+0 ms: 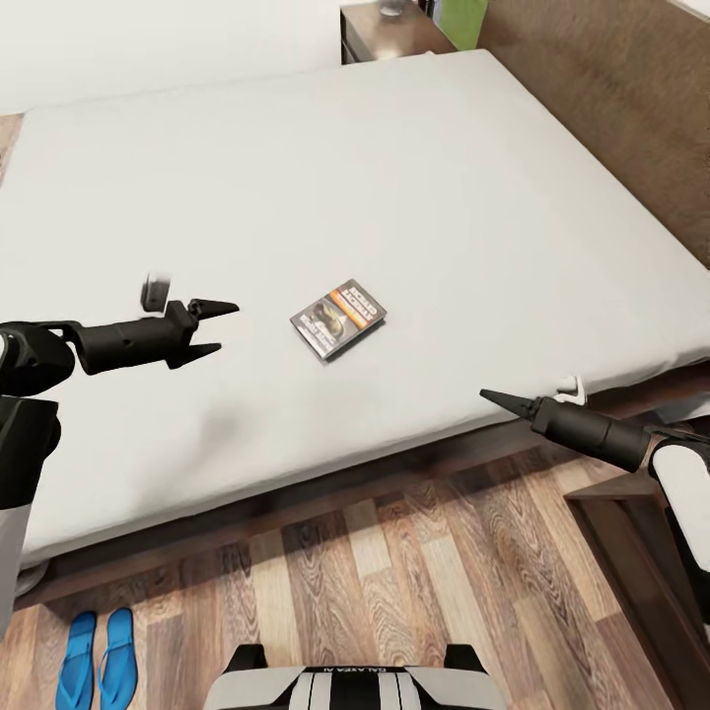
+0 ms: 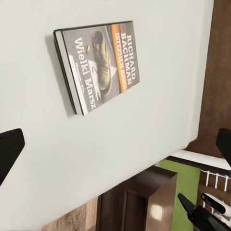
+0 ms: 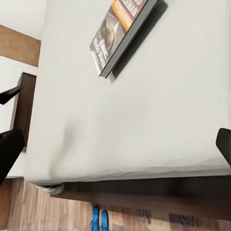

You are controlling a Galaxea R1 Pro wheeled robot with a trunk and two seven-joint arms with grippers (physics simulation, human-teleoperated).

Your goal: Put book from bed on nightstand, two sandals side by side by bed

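Bed [image 1: 414,177]: book [image 1: 338,318] beside left tool [image 1: 215,328].

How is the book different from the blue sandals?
The book lies on the bed, while the sandals lie on the wood floor beside it. The book is one dark cover with an orange band and white letters; the sandals are a bright blue pair. The book is a short rectangle; each sandal is long and narrow. Both lie flat, and neither is held by the left gripper or right gripper.
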